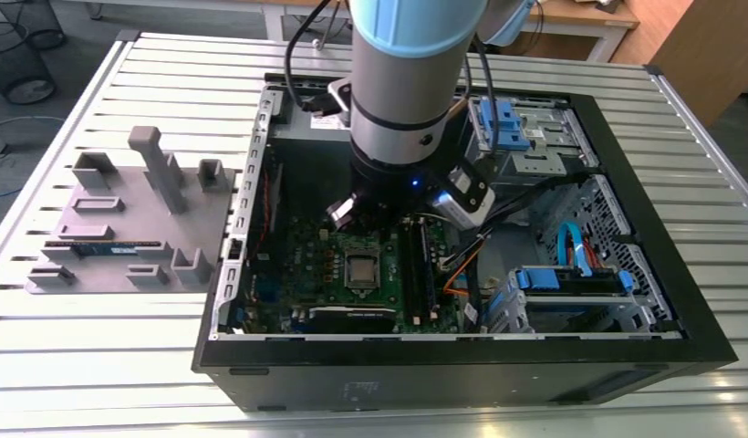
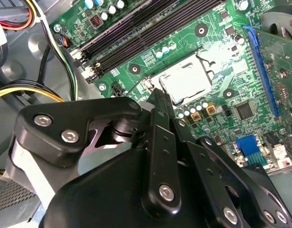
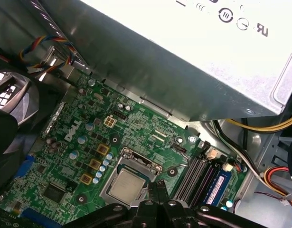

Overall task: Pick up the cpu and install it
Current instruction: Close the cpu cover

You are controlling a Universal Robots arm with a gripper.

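Observation:
The cpu (image 1: 363, 268) lies flat in its socket on the green motherboard (image 1: 304, 255) inside the open computer case, silvery top up. In both wrist views the cpu (image 3: 127, 185) (image 2: 186, 80) sits just beyond the fingertips, apart from them. My gripper (image 3: 158, 186) (image 2: 157, 97) hangs over the socket's edge, its black fingers (image 3: 161, 194) pressed together with nothing between them. In the exterior view the arm's wrist (image 1: 392, 128) stands upright over the board and hides most of the gripper.
The case walls (image 1: 234, 265) ring the board. A power supply box (image 3: 193, 52) and cable bundles (image 2: 46, 90) crowd one side, and drive bays (image 1: 575, 283) stand at the exterior view's right. A grey fixture (image 1: 119, 219) holding a memory stick (image 1: 107, 247) sits at the exterior view's left.

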